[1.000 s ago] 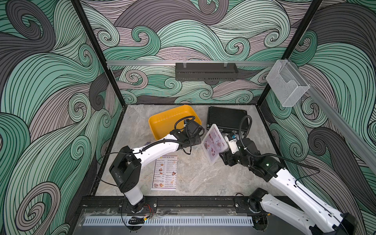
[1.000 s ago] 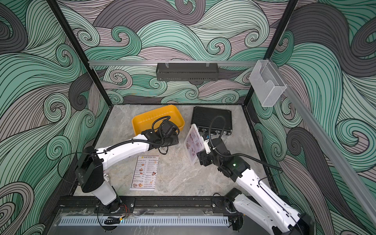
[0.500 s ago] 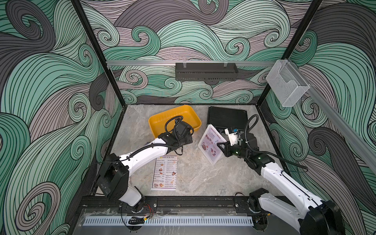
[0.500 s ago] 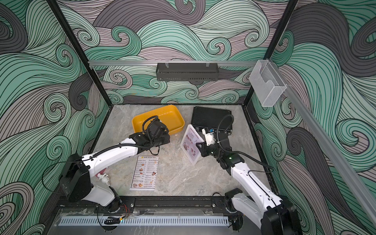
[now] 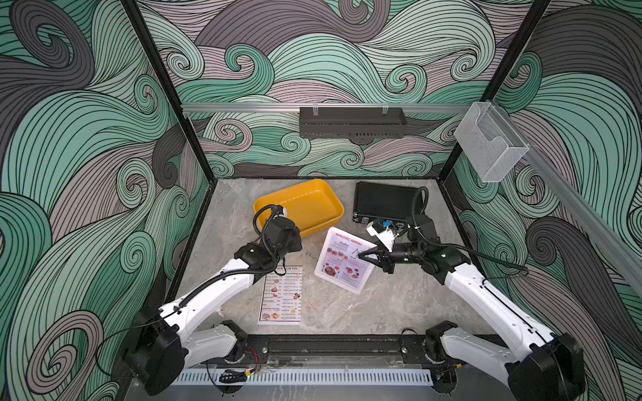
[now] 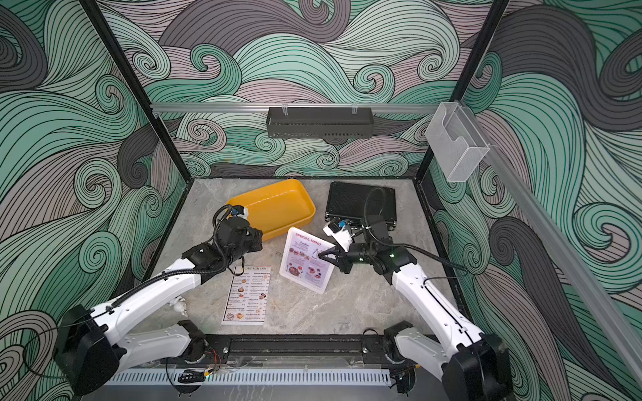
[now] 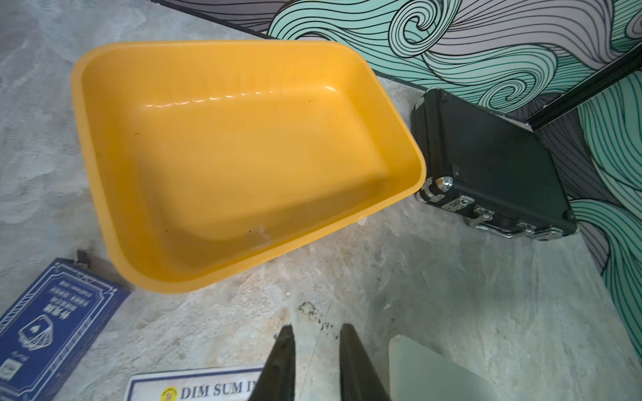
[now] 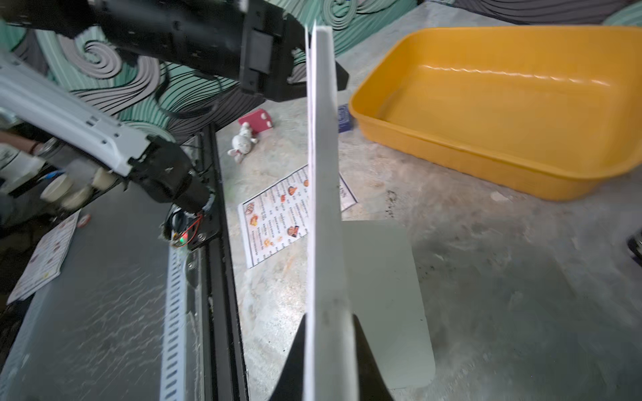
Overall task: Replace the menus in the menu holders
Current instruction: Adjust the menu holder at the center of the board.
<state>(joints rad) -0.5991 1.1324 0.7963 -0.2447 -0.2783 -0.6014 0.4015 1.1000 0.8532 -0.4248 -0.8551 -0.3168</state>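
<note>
The menu holder (image 5: 333, 269) (image 6: 301, 269), a frosted stand, is held tilted in the air over mid-table with the lavender-pink SPECIAL MENU (image 5: 342, 255) inside it. My right gripper (image 5: 361, 256) (image 6: 321, 256) is shut on the panel's right edge. The right wrist view shows the panel edge-on (image 8: 323, 208) between the jaws (image 8: 330, 316), its foot (image 8: 382, 295) raised off the table. The white DIM SUM INN menu (image 5: 281, 295) (image 6: 248, 295) (image 7: 194, 387) lies flat front-left of the holder. Above its top edge my left gripper (image 7: 316, 330) hovers, narrowly open and empty, apart from the holder.
A yellow tray (image 5: 302, 208) sits at the back, a black ribbed case (image 5: 385, 201) to its right. A dark blue card (image 7: 45, 330) lies beside the tray. A small white toy (image 8: 243, 142) lies near the left arm. A clear box (image 5: 490, 142) hangs on the right wall.
My right gripper has shut on the holder's edge. The holder has shifted left and toward the front. My left gripper has drawn away from it to the left.
</note>
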